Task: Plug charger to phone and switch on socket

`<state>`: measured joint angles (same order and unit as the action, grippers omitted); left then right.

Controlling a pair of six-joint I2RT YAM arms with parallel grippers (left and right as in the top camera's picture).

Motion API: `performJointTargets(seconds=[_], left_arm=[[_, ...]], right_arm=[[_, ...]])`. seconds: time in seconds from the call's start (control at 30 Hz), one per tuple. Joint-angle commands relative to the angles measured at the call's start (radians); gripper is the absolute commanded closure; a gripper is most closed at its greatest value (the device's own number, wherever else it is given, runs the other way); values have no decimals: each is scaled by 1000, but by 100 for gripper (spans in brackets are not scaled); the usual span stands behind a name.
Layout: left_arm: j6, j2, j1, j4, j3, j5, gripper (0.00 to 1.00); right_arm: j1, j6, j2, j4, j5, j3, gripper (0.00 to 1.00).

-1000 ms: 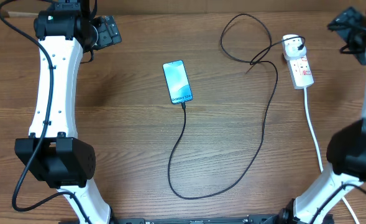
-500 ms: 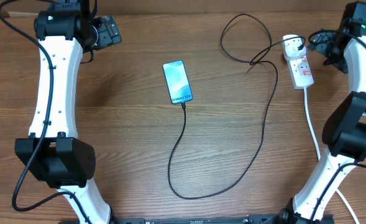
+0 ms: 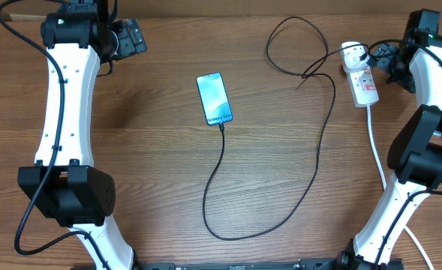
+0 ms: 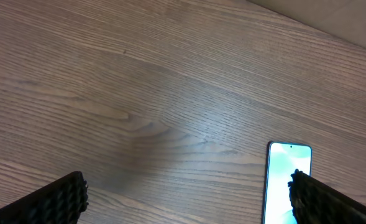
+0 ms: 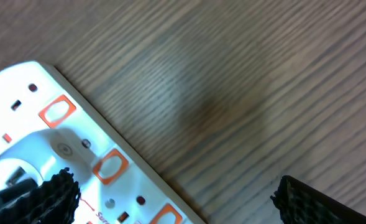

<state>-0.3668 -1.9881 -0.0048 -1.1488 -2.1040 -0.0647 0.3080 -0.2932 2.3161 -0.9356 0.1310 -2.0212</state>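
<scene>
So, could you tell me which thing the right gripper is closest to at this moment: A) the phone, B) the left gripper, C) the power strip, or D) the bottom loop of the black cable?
C: the right gripper hangs open just beside the power strip, whose white face shows in the right wrist view, while the phone lies far off.

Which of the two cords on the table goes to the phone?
The thin black charger cable: its tip meets the phone. The thick white cord only leaves the power strip toward the near table edge.
</scene>
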Motion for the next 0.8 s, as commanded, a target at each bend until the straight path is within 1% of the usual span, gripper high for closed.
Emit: performJointTargets(seconds=[0.0,0.4,0.77], left_arm=[[-14,-5,-4,0,1,-13,0],[-14,-5,-4,0,1,-13,0],[-14,-5,-4,0,1,-13,0]], right_arm=[[8,3,2,12,10,6,0],[8,3,6,15,10,6,0],[8,3,62,12,10,6,0]])
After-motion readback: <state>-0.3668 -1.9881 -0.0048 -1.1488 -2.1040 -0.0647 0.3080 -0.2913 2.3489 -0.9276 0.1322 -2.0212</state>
